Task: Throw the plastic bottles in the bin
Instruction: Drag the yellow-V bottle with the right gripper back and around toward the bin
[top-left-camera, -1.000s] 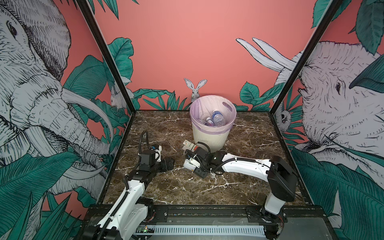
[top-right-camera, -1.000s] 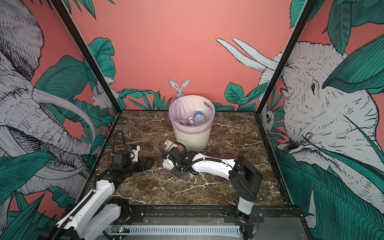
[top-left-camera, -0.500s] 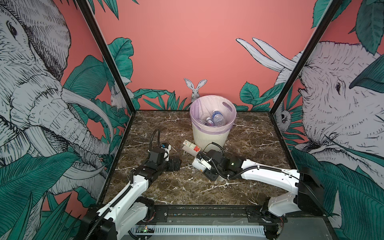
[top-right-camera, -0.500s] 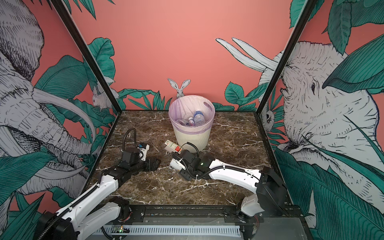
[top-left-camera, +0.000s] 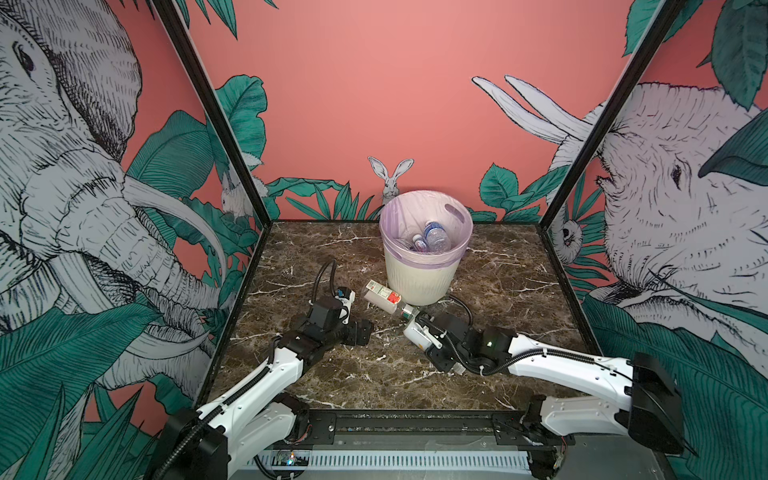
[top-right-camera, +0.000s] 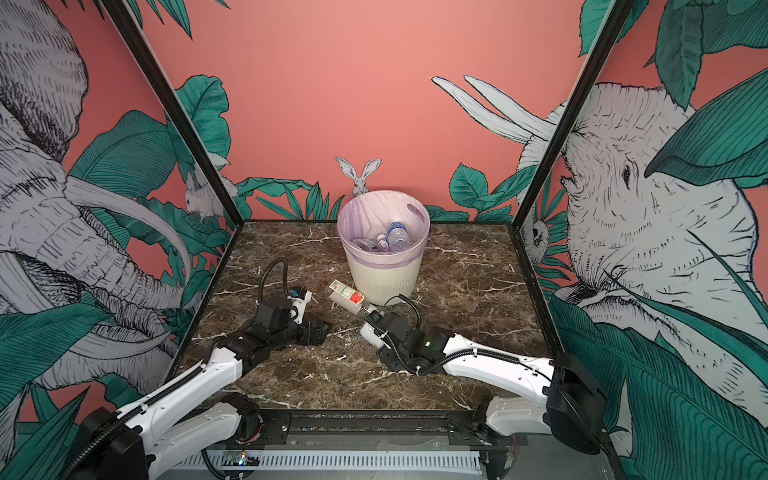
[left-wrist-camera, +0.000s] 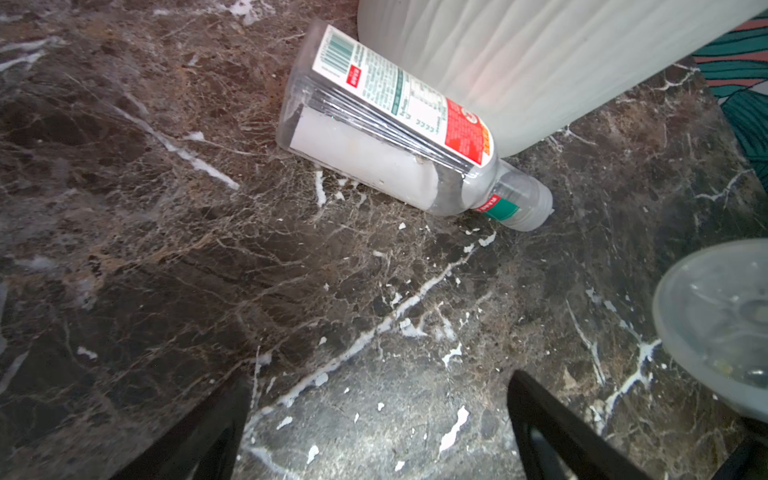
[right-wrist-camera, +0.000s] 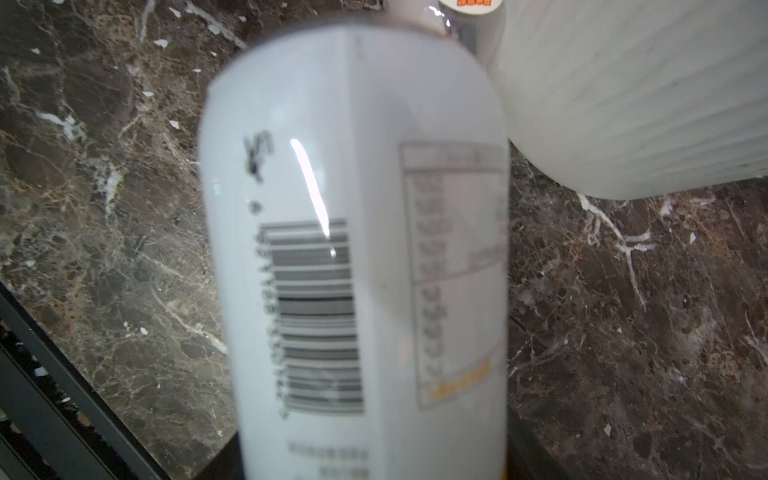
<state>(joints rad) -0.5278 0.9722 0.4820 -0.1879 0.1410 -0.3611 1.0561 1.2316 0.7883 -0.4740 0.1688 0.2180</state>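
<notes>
A red-label bottle (top-left-camera: 382, 300) lies on its side against the foot of the bin (top-left-camera: 415, 282), at its front left. More bottles (top-left-camera: 434, 240) lie inside the bin. In front of the bin the right gripper (top-left-camera: 420, 330) clamps a white bottle (right-wrist-camera: 353, 249). Front-left of the bin the left gripper (top-left-camera: 362, 332) gapes wide, empty.

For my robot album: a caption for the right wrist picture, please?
A white bottle fills the view, beside the ribbed bin.
</notes>
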